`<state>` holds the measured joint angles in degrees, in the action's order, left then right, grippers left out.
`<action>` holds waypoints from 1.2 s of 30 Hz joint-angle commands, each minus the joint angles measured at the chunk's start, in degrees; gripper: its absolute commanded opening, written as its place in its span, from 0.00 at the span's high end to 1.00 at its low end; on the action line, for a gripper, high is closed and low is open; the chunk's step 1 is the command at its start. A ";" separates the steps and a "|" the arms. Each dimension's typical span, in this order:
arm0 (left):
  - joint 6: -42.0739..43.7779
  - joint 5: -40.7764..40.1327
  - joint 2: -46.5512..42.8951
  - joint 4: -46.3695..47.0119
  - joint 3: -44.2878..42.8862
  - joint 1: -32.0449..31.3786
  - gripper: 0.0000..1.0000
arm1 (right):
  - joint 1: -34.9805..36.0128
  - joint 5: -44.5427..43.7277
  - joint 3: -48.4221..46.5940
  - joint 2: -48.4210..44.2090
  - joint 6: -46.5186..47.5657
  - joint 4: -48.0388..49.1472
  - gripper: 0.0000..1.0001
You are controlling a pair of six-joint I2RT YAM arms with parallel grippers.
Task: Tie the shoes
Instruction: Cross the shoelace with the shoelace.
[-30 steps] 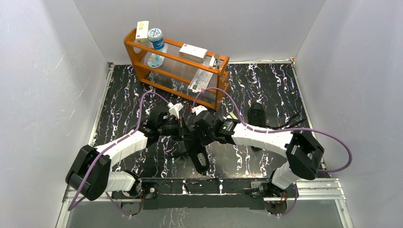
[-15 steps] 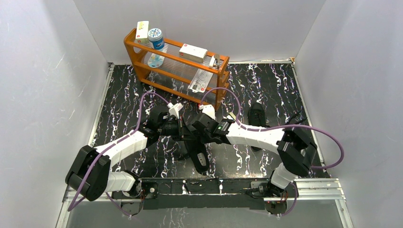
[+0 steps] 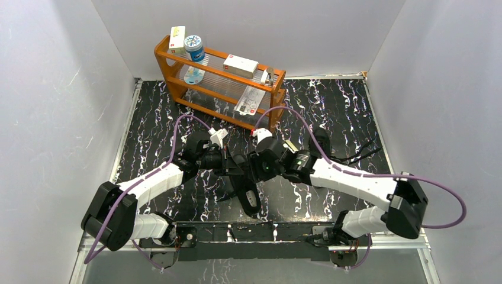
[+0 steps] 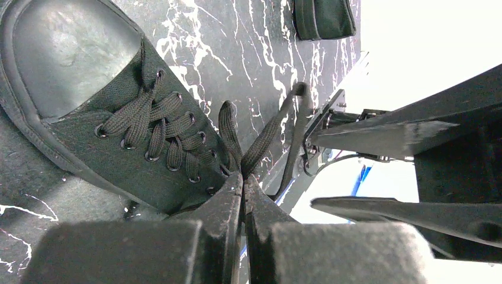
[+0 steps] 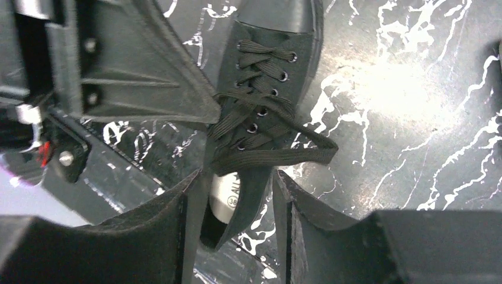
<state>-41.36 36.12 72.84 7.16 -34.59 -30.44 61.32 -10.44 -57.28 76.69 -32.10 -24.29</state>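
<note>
My left gripper (image 4: pixel 241 184) is pinched together on the lace (image 4: pixel 267 131). Two strands rise from the top eyelets of the shoe (image 4: pixel 89 89) and meet at my fingertips.

The shoe lies on the table (image 3: pixel 331 106) in the middle, between my two arms and just ahead of their bases. Its long axis runs near to far with a slight slant. I judge that the toe points away from my bases, with the laced top under both grippers.

My right gripper (image 5: pixel 237 198) stands with its jaws apart and holds nothing. Its fingers straddle the laced top from above without clamping it. Just beyond them, a loop (image 5: pixel 308 151) of lace hangs in the air above the shoe, from my left fingertips.

Further right, the second shoe (image 3: pixel 321 142) sits well apart from the first, beside my right forearm. It also lies roughly near to far, but I cannot tell which end is its toe. Its laces seem to trail loose to the right.

The first shoe is laced through its eyelets, but I see no knot or bow on either shoe. I judge I am partway through the first: lace gripped, a loop held up, and the crossing and tightening yet to do. After that comes the whole second shoe.
</note>
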 commanded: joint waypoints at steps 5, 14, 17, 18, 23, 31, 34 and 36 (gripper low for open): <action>1.84 1.72 -1.39 -1.44 -0.92 0.82 1.00 | -8.31 21.12 6.07 -5.28 3.03 9.82 0.44; 1.10 1.81 -1.98 -1.71 -0.92 0.86 1.00 | -9.09 23.78 5.67 -3.27 3.10 6.71 0.45; 1.19 1.95 -2.14 -2.02 -1.01 0.90 1.00 | -9.03 25.79 6.81 -2.90 -0.23 7.03 0.42; 1.36 2.02 -2.09 -2.24 -1.05 0.90 1.00 | -9.03 24.82 7.26 -3.08 -1.41 7.29 0.40; 0.87 2.39 -2.26 -1.81 -0.54 0.90 1.00 | -9.98 24.01 10.83 -2.60 -7.93 13.86 0.38; -0.05 1.72 -2.74 -1.04 0.19 0.90 1.00 | -10.08 22.70 10.79 0.39 -10.76 15.33 0.52; -0.03 1.66 -2.95 -1.24 0.33 0.90 1.00 | -10.08 24.76 10.34 1.09 -10.76 16.25 0.69; 0.20 1.51 -3.09 -1.71 0.22 0.90 1.00 | -10.08 24.12 9.65 0.26 -9.26 14.73 0.85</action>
<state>-41.15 36.64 72.38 5.54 -34.54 -29.78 51.44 12.82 -46.22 77.43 -41.80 -11.73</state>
